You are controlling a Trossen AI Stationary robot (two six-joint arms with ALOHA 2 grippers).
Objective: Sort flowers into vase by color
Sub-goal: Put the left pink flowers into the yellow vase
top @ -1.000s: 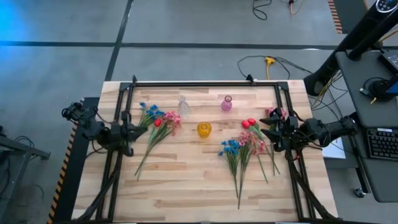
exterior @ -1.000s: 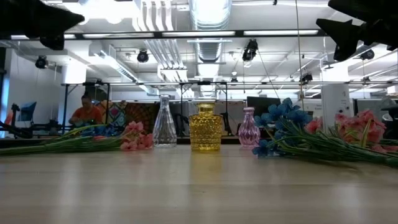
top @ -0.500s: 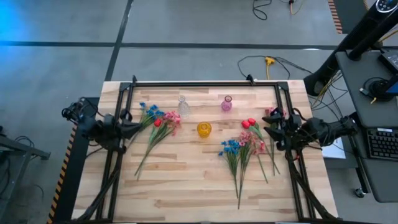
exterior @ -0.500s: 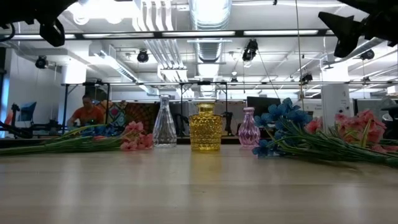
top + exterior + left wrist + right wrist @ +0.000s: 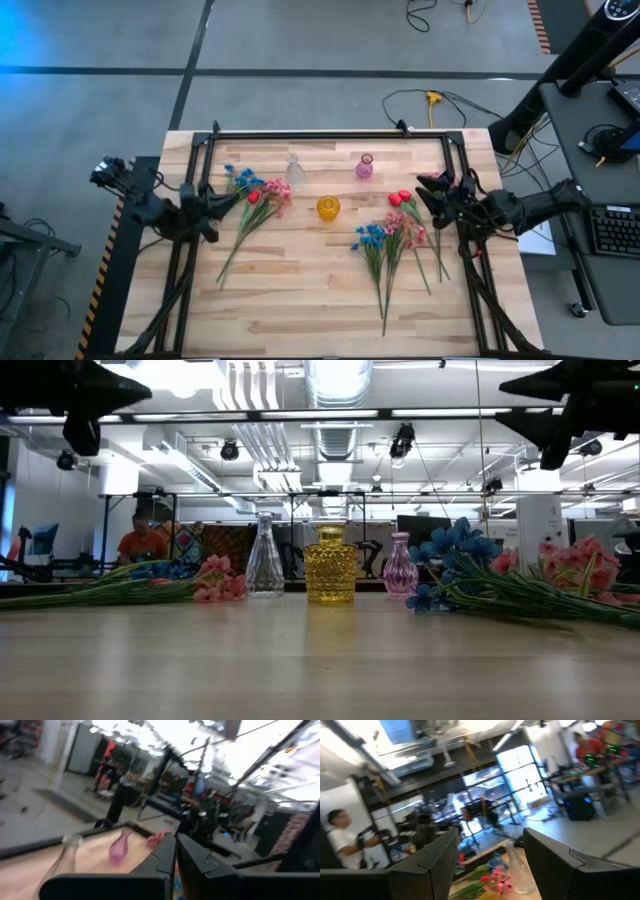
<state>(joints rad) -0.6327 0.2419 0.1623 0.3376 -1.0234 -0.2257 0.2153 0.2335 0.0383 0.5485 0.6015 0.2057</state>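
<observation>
1. Right gripper stands with its two dark fingers half open and nothing between them, raised over the right edge of the pale wooden table, near the right bunch of flowers.
2. Left gripper has its fingers pressed together and empty, at the table's left edge just beside the left bunch.
3. Artificial flowers with long thin green stems lie in two heaps: the left bunch of blue, red and pink heads, and the right bunch with red tulip-like buds, pink sprays and blue clusters.
4. Three small vases stand between the heaps: a clear glass one, a yellow faceted one and a pink one. None holds a flower yet.
5. Handling, as I judge it: each stem is very light and springy, and thin enough to slip or roll in the fingers.
6. Best hold is probably mid-stem, clear of the soft blossoms, where stems fan apart, since those in a heap cross and may drag neighbours.
7. Vases look light and narrow-necked, so a careless stem could tip one.
</observation>
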